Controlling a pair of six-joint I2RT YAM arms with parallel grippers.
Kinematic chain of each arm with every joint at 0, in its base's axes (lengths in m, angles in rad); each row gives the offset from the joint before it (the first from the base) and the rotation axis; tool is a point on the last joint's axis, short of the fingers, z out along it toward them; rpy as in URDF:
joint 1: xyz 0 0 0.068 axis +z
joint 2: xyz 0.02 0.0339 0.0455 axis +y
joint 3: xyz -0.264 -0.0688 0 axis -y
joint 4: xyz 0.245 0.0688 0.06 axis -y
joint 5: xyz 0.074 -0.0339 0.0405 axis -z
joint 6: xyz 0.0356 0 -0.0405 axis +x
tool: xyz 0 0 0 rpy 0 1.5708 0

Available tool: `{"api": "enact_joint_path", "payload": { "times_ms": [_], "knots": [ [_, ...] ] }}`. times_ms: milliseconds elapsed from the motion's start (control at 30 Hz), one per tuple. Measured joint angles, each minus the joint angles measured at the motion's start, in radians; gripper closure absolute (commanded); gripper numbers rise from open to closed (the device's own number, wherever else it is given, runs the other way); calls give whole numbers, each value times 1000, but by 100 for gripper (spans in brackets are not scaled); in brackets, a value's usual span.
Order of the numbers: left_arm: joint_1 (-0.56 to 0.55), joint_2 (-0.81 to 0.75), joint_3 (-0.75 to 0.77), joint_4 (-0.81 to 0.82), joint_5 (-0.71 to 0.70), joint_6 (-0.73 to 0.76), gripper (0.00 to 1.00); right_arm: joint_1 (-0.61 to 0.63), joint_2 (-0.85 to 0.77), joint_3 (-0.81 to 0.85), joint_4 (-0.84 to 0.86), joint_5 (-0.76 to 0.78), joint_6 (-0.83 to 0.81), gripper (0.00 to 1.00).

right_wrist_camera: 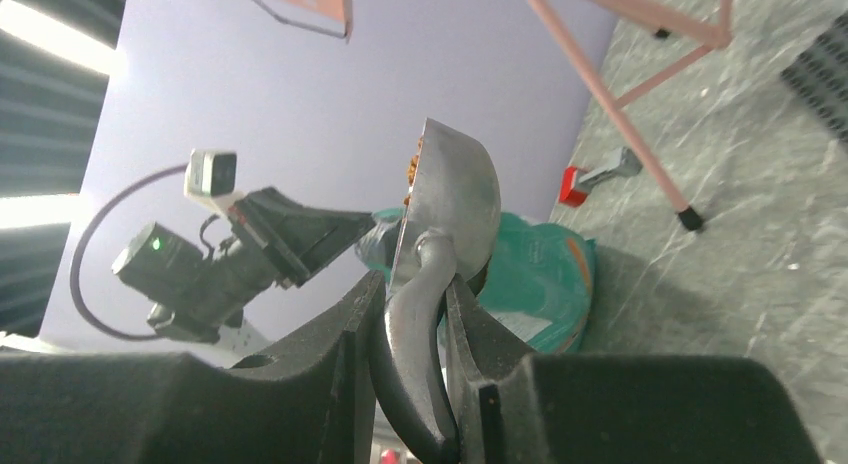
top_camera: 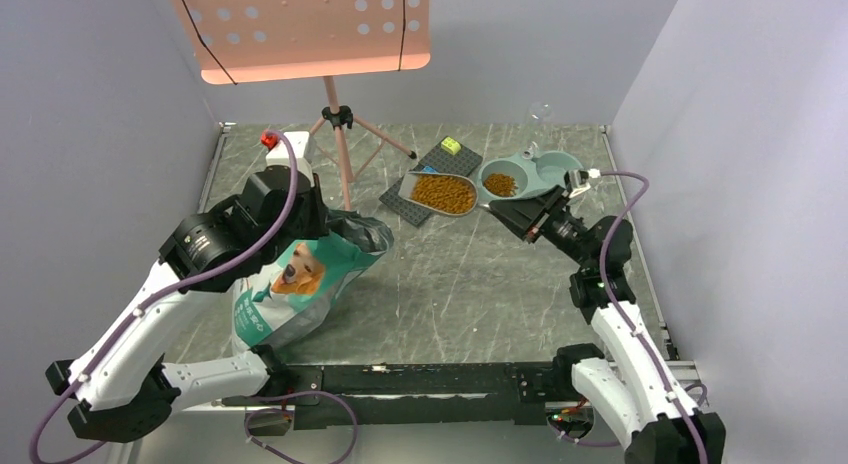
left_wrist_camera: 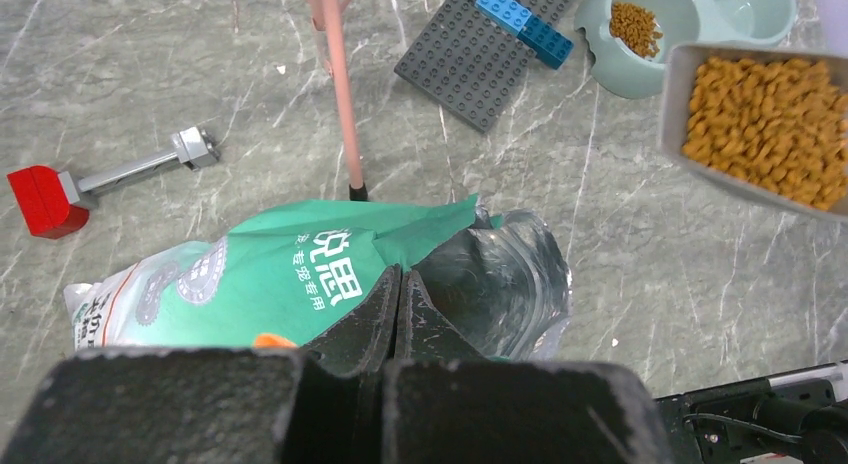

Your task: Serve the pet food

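At the near left, a teal-green bag printed with a golden dog stands on the grey-green marbled table, its silvery mouth gaping. The left gripper is set at the rim of that mouth. Its jaws are pressed together, and the thin edge of the bag appears to be pinched between them.

On the right, the right gripper is clamped on the looped handle of a grey metal scoop — the jaws are kept slightly apart by the handle. The scoop is held clear of the table and is filled with orange-brown kibble pellets.

Farther out, a dark grey studded baseplate lies flat on the table. A pair of blue bricks is set on it, and a yellow-green brick sits at its far corner. Just beside the baseplate a pale blue-grey double bowl is placed, and a smaller heap of the same kibble is seen in its left compartment. The loaded scoop is held near this bowl.

Toward the far left, a metal rod with a red block at one end lies on the table. At the back, a pink perforated music stand is raised on a thin tripod.
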Motion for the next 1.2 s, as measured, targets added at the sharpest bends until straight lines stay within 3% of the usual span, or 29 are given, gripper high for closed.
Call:
{"api": "enact_joint_path", "payload": {
  "times_ms": [333,733,867,1067,1200],
  "knots": [
    [2,-54,0,-3,32,36,100,-406,-3,2,-92,-93,-42,100],
    [1,-86,39,101,187,130,100,-723,191,-12,-70,-116,-167,100],
    [1,-85,45,113,220,171,100,-786,256,-12,-35,-139,-184,100],
    [7,-120,-135,293,426,155,100,-808,267,-9,-41,-175,-233,100],
    [8,-82,-160,346,520,143,100,-869,330,-9,10,-187,-236,100]
  ]
}}
